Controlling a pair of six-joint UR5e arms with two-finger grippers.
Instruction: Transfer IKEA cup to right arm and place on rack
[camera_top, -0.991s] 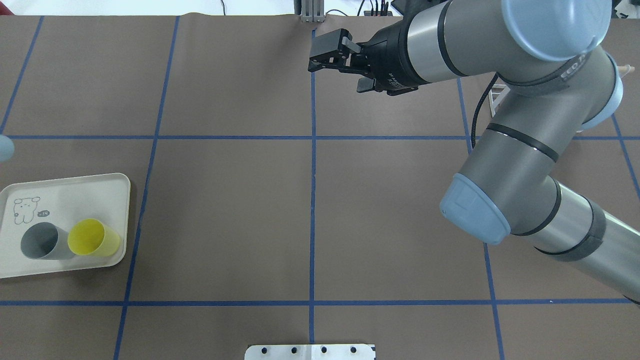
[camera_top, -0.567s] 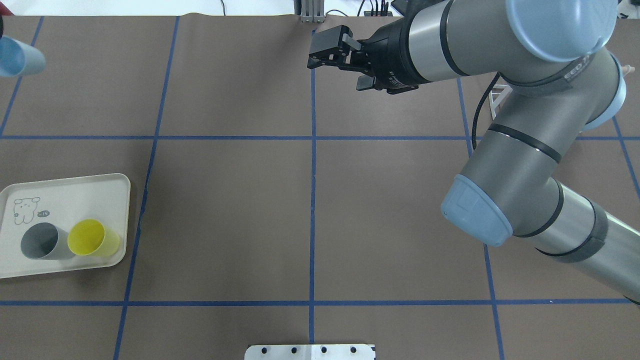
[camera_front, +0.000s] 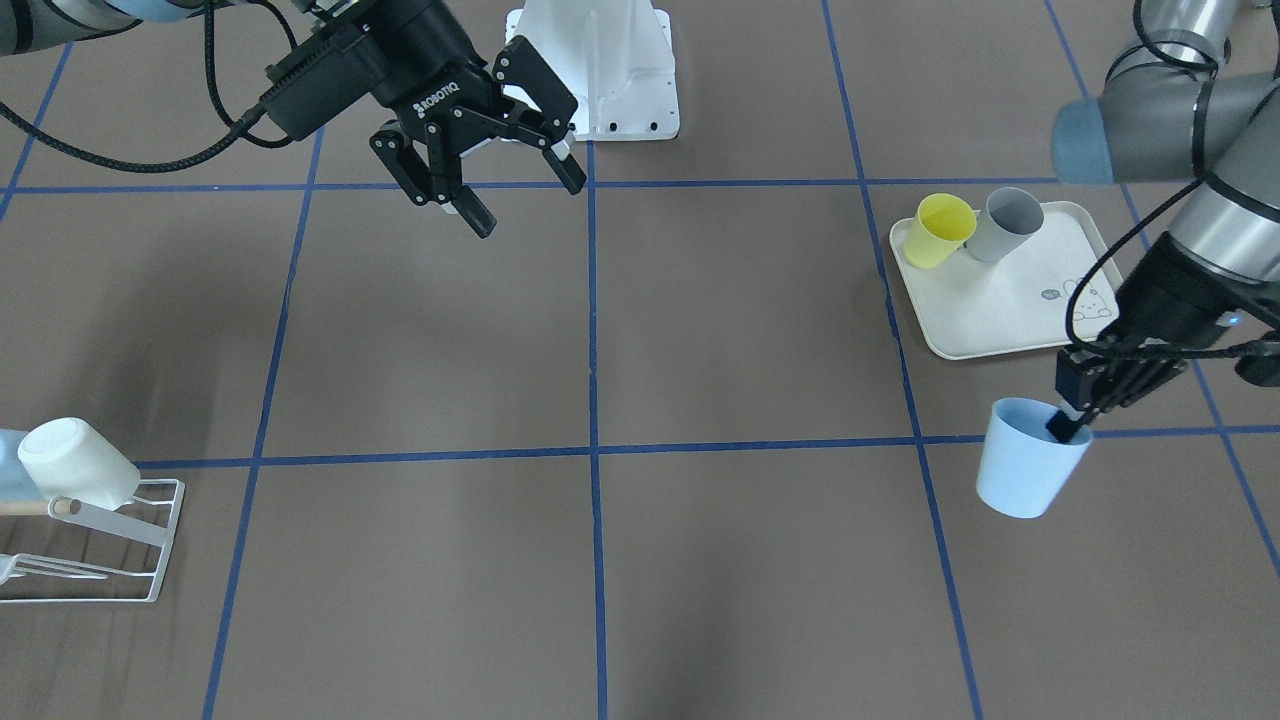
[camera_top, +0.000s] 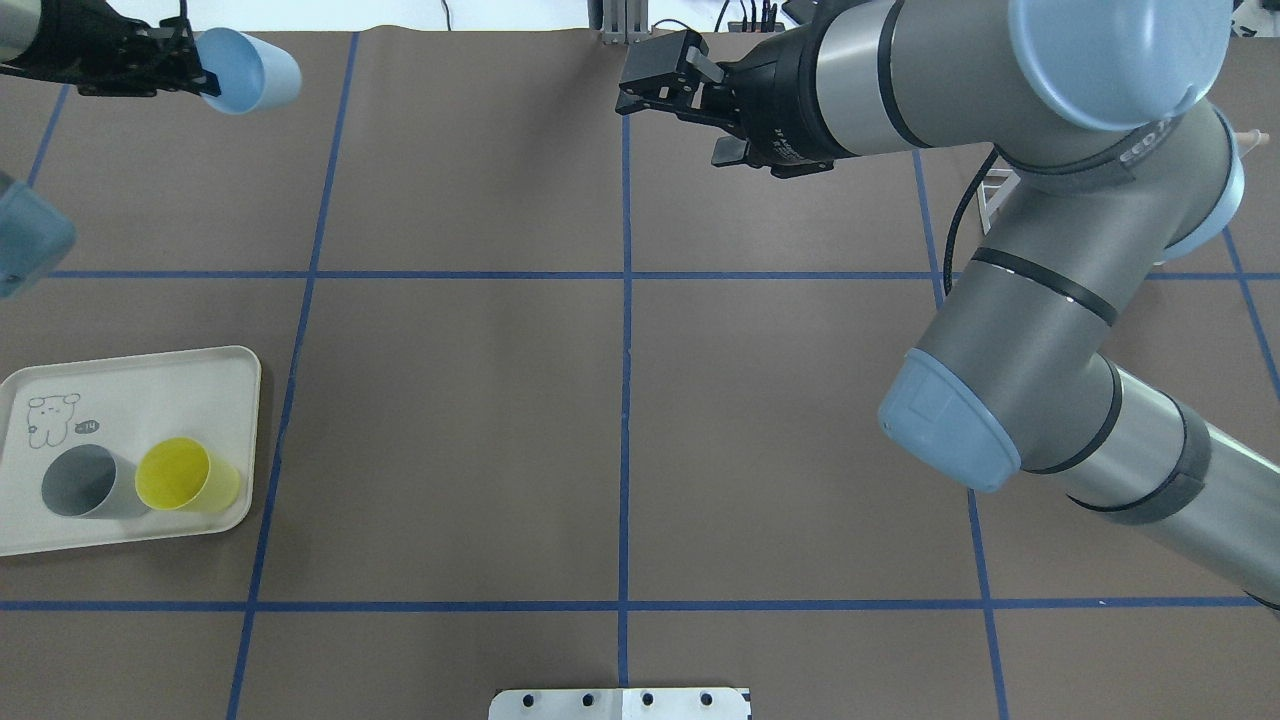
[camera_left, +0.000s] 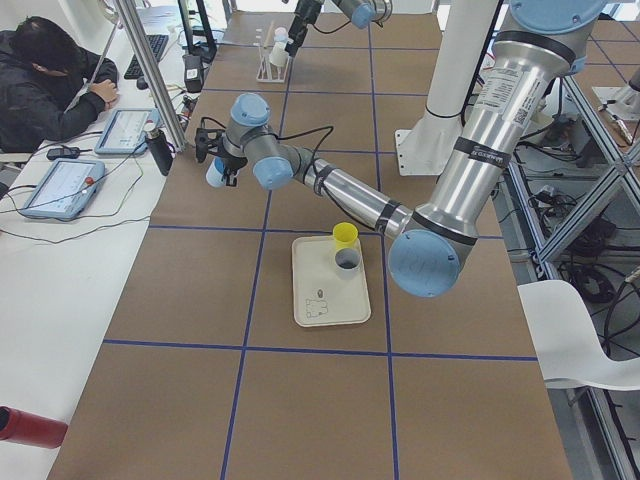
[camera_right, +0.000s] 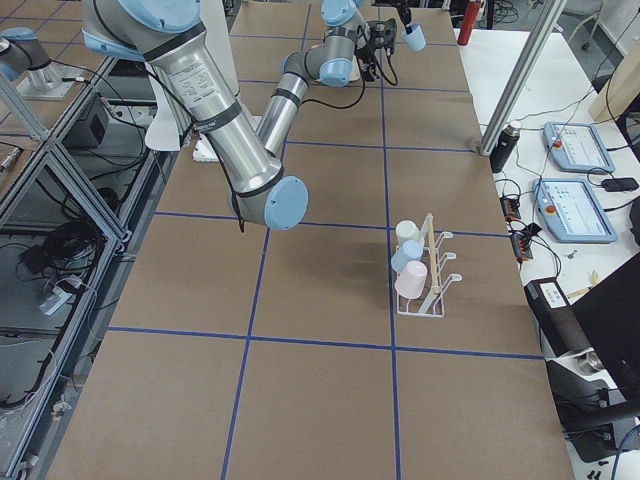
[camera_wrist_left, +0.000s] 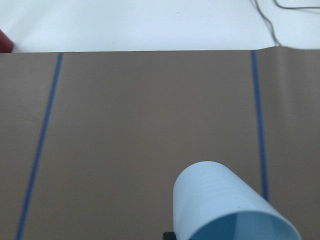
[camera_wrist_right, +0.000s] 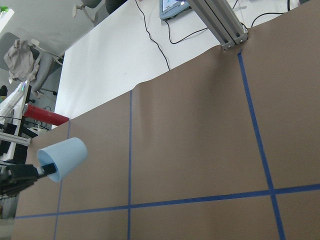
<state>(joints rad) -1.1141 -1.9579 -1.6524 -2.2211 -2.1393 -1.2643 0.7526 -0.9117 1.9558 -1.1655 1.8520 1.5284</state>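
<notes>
Because the handover has not yet happened, the thing to weigh is how the cup lies from the waiting pincer. Nearest the robot, on its left, the cream tray (camera_top: 160, 400) carries a yellow cup (camera_top: 185, 475) and a grey cup (camera_top: 90, 482), neither in play; farther out, toward the table's far edge, the left gripper (camera_front: 1070, 425) is clamped on the light-blue IKEA cup (camera_front: 1030, 475), one finger inside the mouth and the other outside the wall, holding it clear of the table; the cup's closed base leads away from that gripper and its mouth faces back at it; the overhead view reads the long axis as lying across the table, the front view slants it more, so I cannot fix the tilt; the right gripper (camera_front: 528, 203) hangs by the centre line, jaws spread wide with nothing between them, well apart from the cup, which lies toward the robot's left; I judge the left arm must bring the base across; farthest, on the robot's right, the rack (camera_right: 430, 285) bears a white cup (camera_front: 75, 462) among others.
</notes>
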